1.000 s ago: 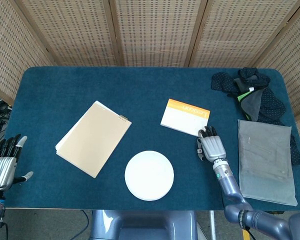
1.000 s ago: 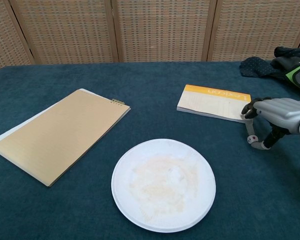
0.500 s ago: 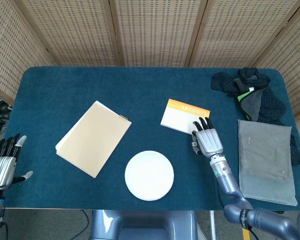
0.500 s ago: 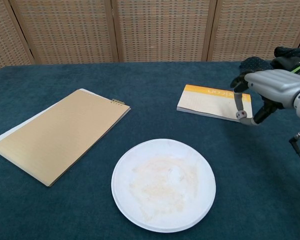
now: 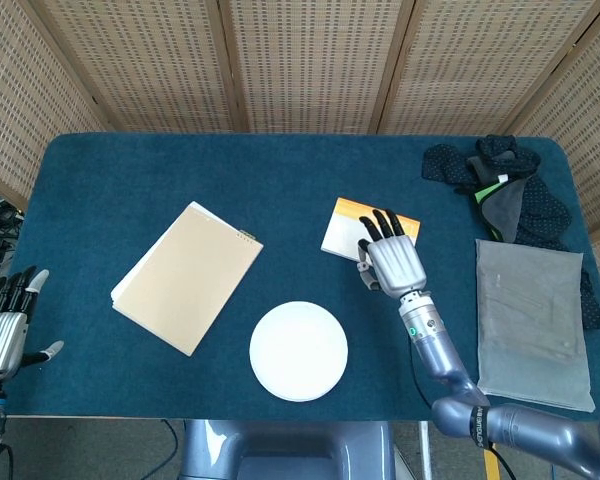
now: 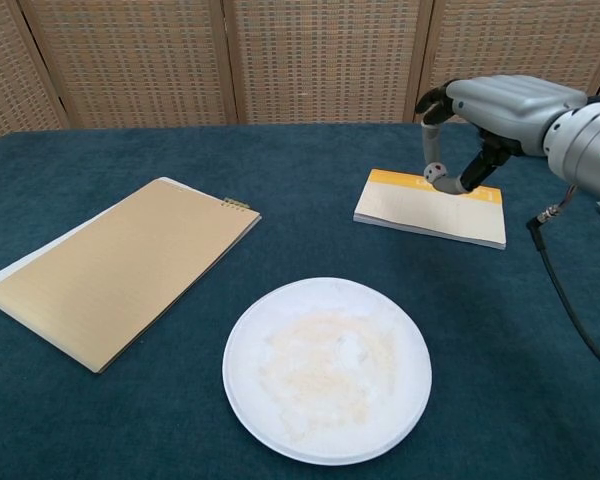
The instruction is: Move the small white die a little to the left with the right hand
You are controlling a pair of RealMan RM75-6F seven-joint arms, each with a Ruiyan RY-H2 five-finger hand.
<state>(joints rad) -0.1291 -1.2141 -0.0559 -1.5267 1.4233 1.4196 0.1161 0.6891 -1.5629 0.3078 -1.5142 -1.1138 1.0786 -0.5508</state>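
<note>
I can find a small white die in the chest view. My right hand [image 5: 390, 262] hovers above the white booklet with an orange band [image 5: 340, 235], its fingers loosely spread and the die held at their tips. In the chest view the right hand [image 6: 490, 105] is raised over the booklet [image 6: 420, 208], thumb hanging down toward the orange band. My left hand [image 5: 5, 335] stays off the table's front left corner with its fingers extended and empty; the chest view does not show it.
A white plate [image 5: 298, 350] [image 6: 327, 370] sits near the front edge, and a tan notebook [image 5: 187, 277] [image 6: 115, 265] lies to the left. A folded grey cloth [image 5: 533, 320] and dark clothing [image 5: 495, 175] fill the right side.
My right hand has lifted off the table beside the booklet's right end and moved left and away from me, now over the booklet. The left hand stays put.
</note>
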